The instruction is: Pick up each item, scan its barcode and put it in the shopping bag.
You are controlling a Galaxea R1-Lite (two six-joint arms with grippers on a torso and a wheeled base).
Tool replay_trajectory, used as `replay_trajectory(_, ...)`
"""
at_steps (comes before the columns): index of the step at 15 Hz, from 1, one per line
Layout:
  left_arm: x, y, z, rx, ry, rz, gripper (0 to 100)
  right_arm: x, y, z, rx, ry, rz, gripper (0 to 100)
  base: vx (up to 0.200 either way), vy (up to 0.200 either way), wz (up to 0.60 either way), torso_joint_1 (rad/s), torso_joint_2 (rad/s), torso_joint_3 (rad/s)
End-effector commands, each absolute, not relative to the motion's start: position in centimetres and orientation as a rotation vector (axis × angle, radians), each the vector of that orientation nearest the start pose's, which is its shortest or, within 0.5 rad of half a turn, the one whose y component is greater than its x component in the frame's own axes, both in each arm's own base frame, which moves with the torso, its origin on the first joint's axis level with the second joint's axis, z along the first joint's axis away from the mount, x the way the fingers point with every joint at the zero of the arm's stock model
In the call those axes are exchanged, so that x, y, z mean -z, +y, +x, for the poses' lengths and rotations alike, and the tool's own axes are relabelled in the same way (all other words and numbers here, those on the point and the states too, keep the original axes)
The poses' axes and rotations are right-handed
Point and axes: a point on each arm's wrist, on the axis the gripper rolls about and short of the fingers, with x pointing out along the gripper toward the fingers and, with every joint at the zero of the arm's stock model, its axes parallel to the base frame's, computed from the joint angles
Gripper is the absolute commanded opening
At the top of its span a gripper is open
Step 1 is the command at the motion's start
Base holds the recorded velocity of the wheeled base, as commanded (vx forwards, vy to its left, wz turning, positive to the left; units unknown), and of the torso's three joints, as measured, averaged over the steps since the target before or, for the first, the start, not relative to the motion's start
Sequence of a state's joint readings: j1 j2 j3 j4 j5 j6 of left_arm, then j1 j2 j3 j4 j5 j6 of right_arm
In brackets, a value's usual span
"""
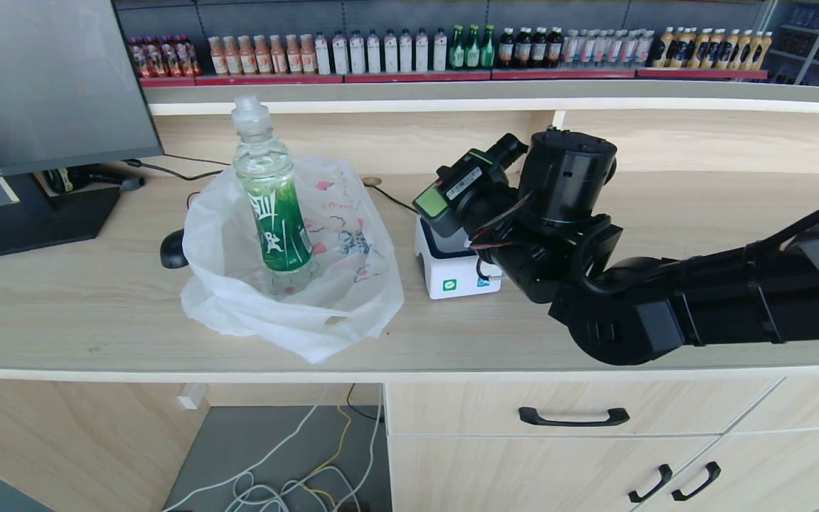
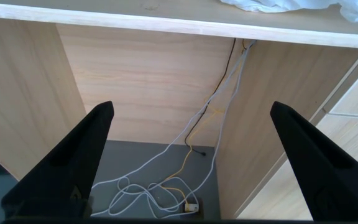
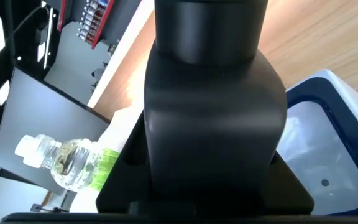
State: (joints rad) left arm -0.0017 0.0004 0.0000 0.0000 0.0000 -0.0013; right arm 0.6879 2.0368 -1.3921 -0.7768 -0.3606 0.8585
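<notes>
Pale wood runs the length of the counter [image 1: 97, 313], and each thing's position on it seems to fit the checkout routine. At the far left a monitor [image 1: 40, 78] stands turned toward the work, with a black mouse [image 1: 171, 250] lying just beside the shopping bag [image 1: 352, 284]. Higher than the counter's edge hangs the left gripper [image 2: 191, 106], its claws spread wide apart with nothing between them. It faces the open gap where loose cables [image 2: 166, 186] lie on the floor, and it looks parked high so the counter stays free for the other arm. The white bag is slumped open, and a clear bottle [image 1: 274, 213] with a green label stands upright inside it. I judge that item done, and its weight probably helps keep the bag's mouth wide for the next one. Just to the right, apart from the bag, sits the small white scanner [image 1: 452, 281] with its window facing up. Directly above the scanner, at the right gripper [image 1: 477, 195], is a dark item [image 1: 448, 190] with a label strip and a green patch, apparently presented for scanning. That claw is clamped on it.
</notes>
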Motion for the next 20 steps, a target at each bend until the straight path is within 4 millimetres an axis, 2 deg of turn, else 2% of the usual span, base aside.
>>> replay_trajectory(1,-7.5,0.0,-2.3,0.002,0.000,-0.002,100,-23.3,25.8,33.4,-0.342,0.034,0.918,0,0.000,0.000,0.00,0.000,0.00,0.000)
replay_trajectory(4,-7.5,0.0,-2.3,0.002,0.000,-0.002,100,-22.5,25.0,34.5,-0.306,0.039,0.934,0,0.000,0.000,0.00,0.000,0.00,0.000)
replay_trajectory(8,-7.5,0.0,-2.3,0.002,0.000,-0.002,100,-21.9,24.9,35.0,-0.289,0.049,0.944,0,0.000,0.000,0.00,0.000,0.00,0.000)
replay_trajectory(13,-7.5,0.0,-2.3,0.000,0.000,-0.002,100,-21.4,24.7,35.3,-0.277,0.057,0.937,0,0.000,0.000,0.00,0.000,0.00,0.000)
replay_trajectory(20,-7.5,0.0,-2.3,0.000,0.000,-0.002,100,-21.8,24.6,35.0,-0.279,0.048,0.937,0,0.000,0.000,0.00,0.000,0.00,0.000)
